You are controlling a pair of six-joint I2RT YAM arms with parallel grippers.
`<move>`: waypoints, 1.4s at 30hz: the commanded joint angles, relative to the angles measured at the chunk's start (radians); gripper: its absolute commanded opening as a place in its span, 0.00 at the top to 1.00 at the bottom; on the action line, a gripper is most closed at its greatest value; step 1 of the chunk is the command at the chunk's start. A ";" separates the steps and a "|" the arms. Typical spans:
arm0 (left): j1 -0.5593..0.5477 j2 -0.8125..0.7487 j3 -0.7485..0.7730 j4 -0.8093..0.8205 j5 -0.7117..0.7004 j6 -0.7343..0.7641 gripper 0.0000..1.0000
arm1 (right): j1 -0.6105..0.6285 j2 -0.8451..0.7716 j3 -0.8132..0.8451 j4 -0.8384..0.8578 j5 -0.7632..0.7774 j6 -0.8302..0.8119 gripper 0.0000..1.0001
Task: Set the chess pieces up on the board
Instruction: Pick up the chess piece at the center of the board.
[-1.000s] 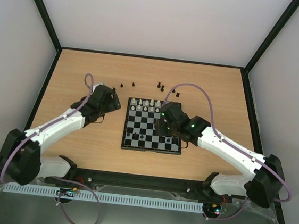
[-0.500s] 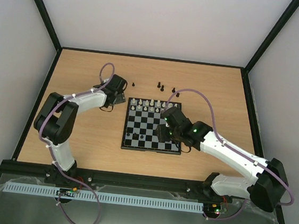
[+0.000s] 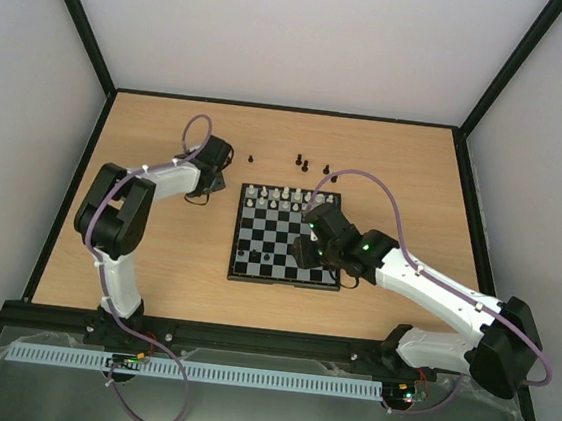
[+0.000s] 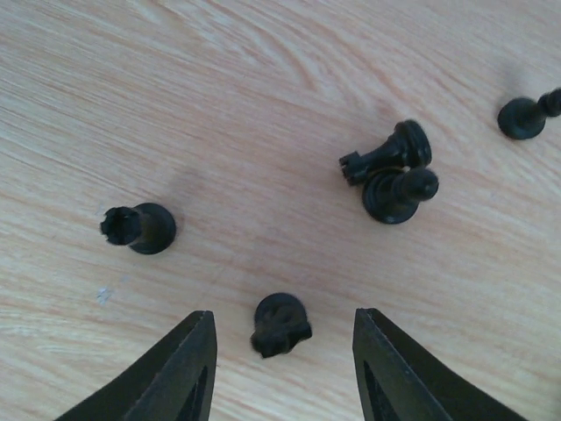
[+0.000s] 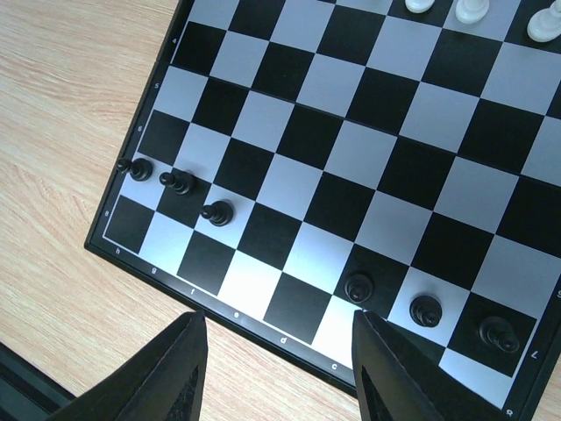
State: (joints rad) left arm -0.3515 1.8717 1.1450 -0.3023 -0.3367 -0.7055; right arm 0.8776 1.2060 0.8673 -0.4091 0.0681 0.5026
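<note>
The board [image 3: 276, 242] lies mid-table, with white pieces along its far rows and black chess pieces [image 5: 216, 212] standing on its near rows. More black pieces lie loose on the wood behind it. In the left wrist view one loose black piece [image 4: 280, 324] sits between the fingers of my left gripper [image 4: 283, 314]. The jaws are open, with a gap on each side of it. Others stand or lie at the left [image 4: 140, 228] and upper right [image 4: 399, 191]. My right gripper [image 5: 279, 316] hangs open and empty over the board's near edge.
Loose black pieces [image 3: 301, 161] lie on the wooden table behind the board. My left arm [image 3: 153, 182] stretches across the table's left part, and my right arm [image 3: 424, 286] crosses the near right. Black-framed walls [image 3: 73, 184] enclose the table.
My left arm has swung away from the board's left side to the loose pieces behind it, and its jaws are open around one. The right gripper has shifted slightly toward the board's near edge.
</note>
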 commanded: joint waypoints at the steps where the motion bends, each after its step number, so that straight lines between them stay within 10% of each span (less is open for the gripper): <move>1: 0.011 0.034 0.045 0.008 0.003 0.017 0.56 | 0.002 -0.008 -0.013 -0.003 0.000 -0.014 0.54; 25: 0.044 0.087 0.037 0.024 0.052 0.047 0.81 | 0.002 0.054 -0.007 0.013 0.010 -0.016 0.55; 42: -0.131 -0.187 -0.138 -0.078 0.104 0.075 0.82 | 0.002 0.045 -0.005 -0.013 0.027 -0.009 0.56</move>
State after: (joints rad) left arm -0.4061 1.7844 1.0245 -0.2985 -0.2470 -0.6392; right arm 0.8776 1.2598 0.8669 -0.3836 0.0795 0.4973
